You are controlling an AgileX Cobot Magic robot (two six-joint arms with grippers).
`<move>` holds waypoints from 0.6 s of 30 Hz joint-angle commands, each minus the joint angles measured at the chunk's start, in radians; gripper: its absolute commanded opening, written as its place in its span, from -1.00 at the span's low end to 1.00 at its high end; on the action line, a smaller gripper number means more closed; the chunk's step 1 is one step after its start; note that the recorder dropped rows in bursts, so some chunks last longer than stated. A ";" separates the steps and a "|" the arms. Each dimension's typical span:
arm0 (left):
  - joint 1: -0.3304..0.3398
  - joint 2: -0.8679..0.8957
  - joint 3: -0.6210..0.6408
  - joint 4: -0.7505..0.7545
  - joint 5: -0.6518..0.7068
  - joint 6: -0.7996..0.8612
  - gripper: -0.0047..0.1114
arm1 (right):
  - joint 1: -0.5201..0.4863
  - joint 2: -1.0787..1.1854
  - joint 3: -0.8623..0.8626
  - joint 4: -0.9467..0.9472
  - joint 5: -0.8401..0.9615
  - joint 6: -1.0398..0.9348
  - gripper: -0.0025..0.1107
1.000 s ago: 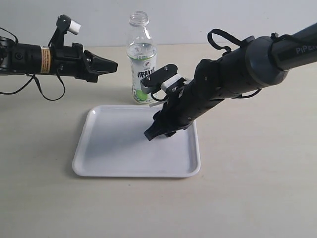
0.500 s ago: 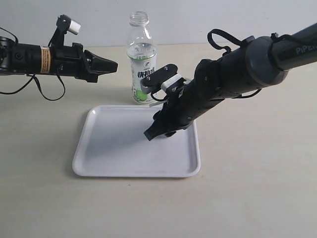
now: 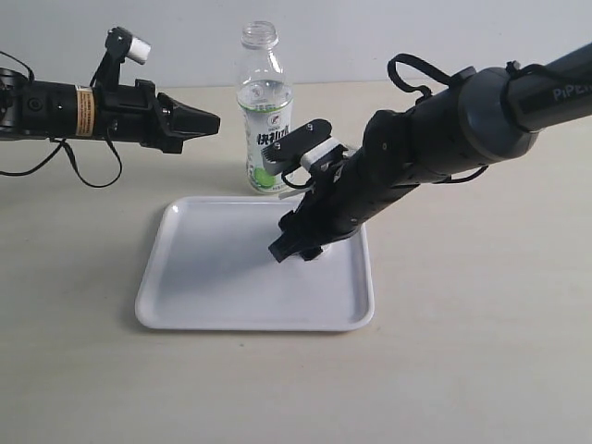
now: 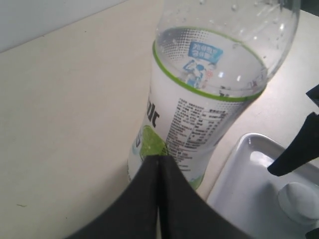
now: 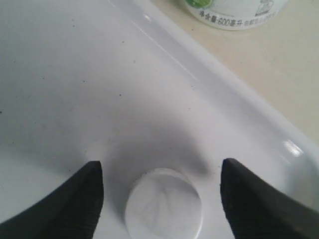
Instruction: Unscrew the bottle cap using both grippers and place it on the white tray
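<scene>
The bottle (image 3: 265,111) stands upright behind the white tray (image 3: 213,277), its neck open and capless. The bottle cap (image 5: 163,204) lies flat on the tray near the tray's rim. My right gripper (image 5: 160,165) is open just above it, a finger on either side and neither touching it. In the exterior view that gripper (image 3: 294,248) hangs low over the tray's right part, with the cap (image 3: 314,252) peeking out beside it. My left gripper (image 3: 208,120) is shut and empty, left of the bottle at label height. The left wrist view shows the shut gripper (image 4: 158,158) before the bottle (image 4: 199,99).
The tray's corner (image 4: 249,164) and the cap (image 4: 298,200) also show in the left wrist view. The right arm's bulky body (image 3: 416,157) slants over the tray's right rim. A beige tabletop (image 3: 481,351) surrounds the tray.
My right gripper's jaws have opened, and the cap now lies free on the tray beneath them. The left arm and the bottle have not moved.
</scene>
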 commanded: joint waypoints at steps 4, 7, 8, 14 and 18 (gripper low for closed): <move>0.001 -0.014 0.003 -0.031 0.002 0.007 -0.92 | -0.007 -0.091 -0.004 -0.031 0.099 0.001 0.23; 0.001 -0.016 0.003 -0.035 0.021 0.007 -0.92 | -0.007 -0.176 -0.004 -0.065 0.212 0.003 0.13; 0.001 -0.018 0.003 -0.035 0.023 0.007 -0.92 | -0.007 -0.201 -0.004 -0.071 0.243 0.003 0.06; -0.013 -0.086 0.067 -0.041 0.121 0.004 -0.92 | -0.007 -0.375 0.029 -0.088 0.311 0.003 -0.79; -0.063 -0.198 0.149 -0.106 0.339 0.008 -0.92 | -0.007 -0.472 0.070 -0.088 0.309 0.003 -0.96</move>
